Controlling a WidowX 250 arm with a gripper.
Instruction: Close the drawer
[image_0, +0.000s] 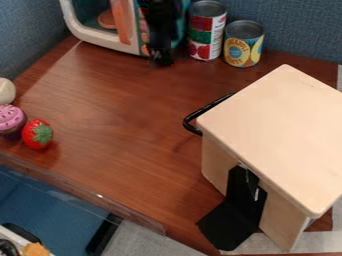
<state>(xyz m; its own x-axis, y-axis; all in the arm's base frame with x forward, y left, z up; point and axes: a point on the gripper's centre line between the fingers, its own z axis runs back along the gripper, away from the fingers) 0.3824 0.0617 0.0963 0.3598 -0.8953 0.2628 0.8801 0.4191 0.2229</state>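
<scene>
My end effector (161, 56) is up by the cans (207, 31), can't tell if it's apart or together. Drawer handle (188, 121) sits close against the wooden cabinet (277, 132), so probably closing's done; next, maybe one light check-push.

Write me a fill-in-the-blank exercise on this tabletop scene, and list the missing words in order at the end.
The handle on the wooden box is coloured ____. At the back of the table stand exactly ____ cans. As the picture shows it, the claw hangs to the ____ of those cans. The red toy strawberry has leaves that are ____.

Missing words: black; two; left; green.
</scene>
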